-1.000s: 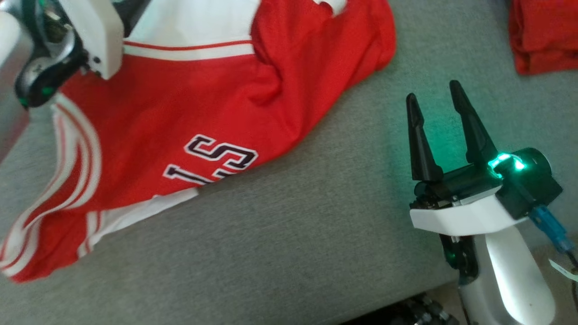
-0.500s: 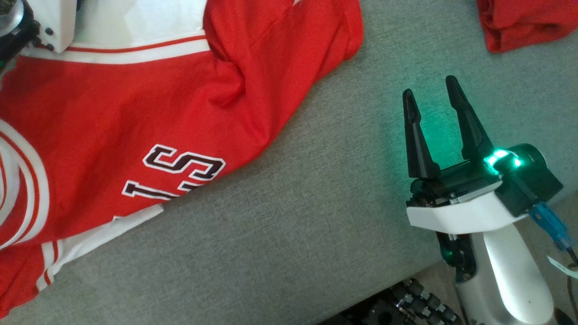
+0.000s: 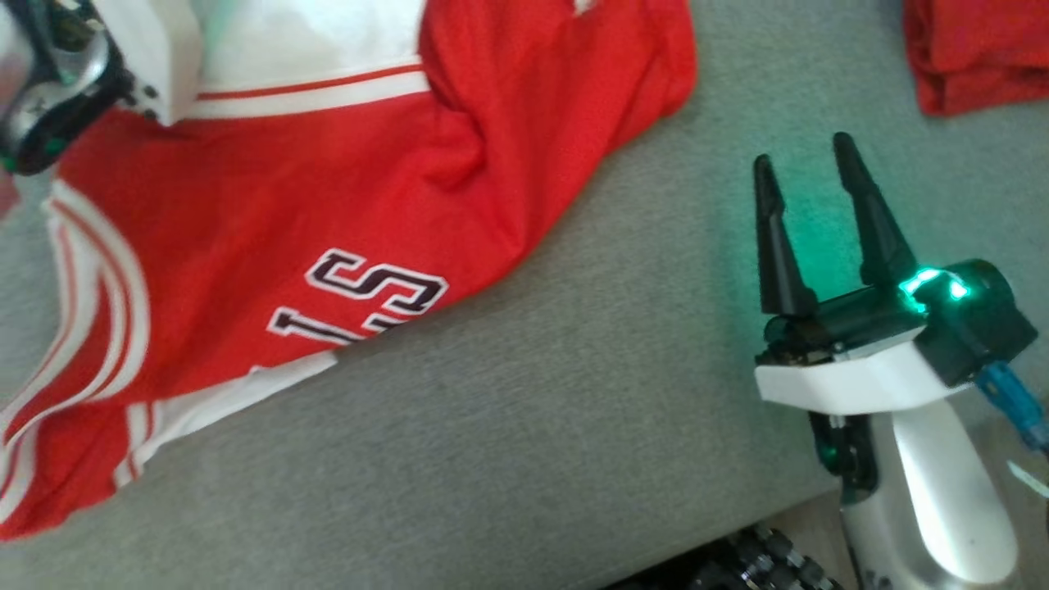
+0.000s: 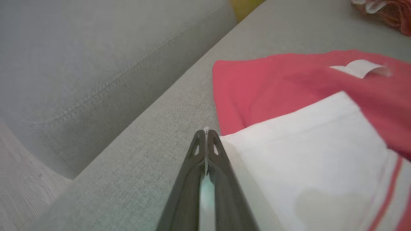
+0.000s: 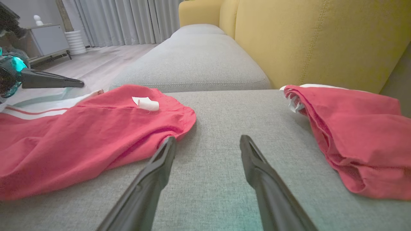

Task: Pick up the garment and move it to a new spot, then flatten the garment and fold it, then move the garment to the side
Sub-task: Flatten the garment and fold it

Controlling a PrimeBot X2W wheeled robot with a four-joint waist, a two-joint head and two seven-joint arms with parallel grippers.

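Pinching the red shirt (image 3: 328,188) by its white edge, left hand (image 4: 205,133) shut tight; right hand (image 3: 804,156) wide open, empty. Lying on the grey sofa (image 3: 574,426), long way near-left to far-right.

A grey fabric sofa seat (image 3: 574,426) fills the foreground, its front edge running to a pale wood-look floor (image 5: 96,61). Along the seat's far edge stand mustard-yellow back cushions (image 5: 321,38). A second grey seat cushion (image 5: 196,61) adjoins it, parted by a seam. At the seat's left edge rises a grey upholstered cushion (image 4: 80,64) with a stitched line. Beyond the floor hang grey pleated curtains (image 5: 128,19), with a white cabinet (image 5: 48,40) and a white ribbed pot (image 5: 76,42) beside them. The light is soft and even.
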